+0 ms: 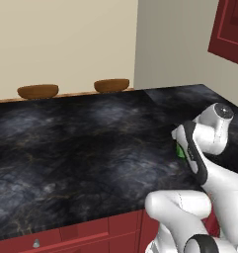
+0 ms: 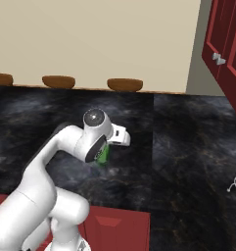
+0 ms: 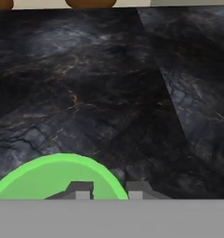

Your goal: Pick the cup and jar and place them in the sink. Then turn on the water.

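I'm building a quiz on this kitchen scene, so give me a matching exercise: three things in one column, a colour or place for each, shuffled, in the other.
Things:
1. cup
2. counter
3. wooden stools

Descriptions:
A. black, marbled
B. bright green, at the gripper fingertips
C. brown, along the counter's far edge by the wall

Pairs: 1-B, 2-A, 3-C

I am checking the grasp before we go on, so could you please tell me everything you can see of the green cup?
The cup is bright green, plain and matte like plastic, with a round open rim and a smooth, lighter inside. It seems to be upright on the dark marbled counter. In the hand view one of the fingers is inside the rim and the other just outside, straddling its wall. From the base views a green sliver peeks out beneath the hand.
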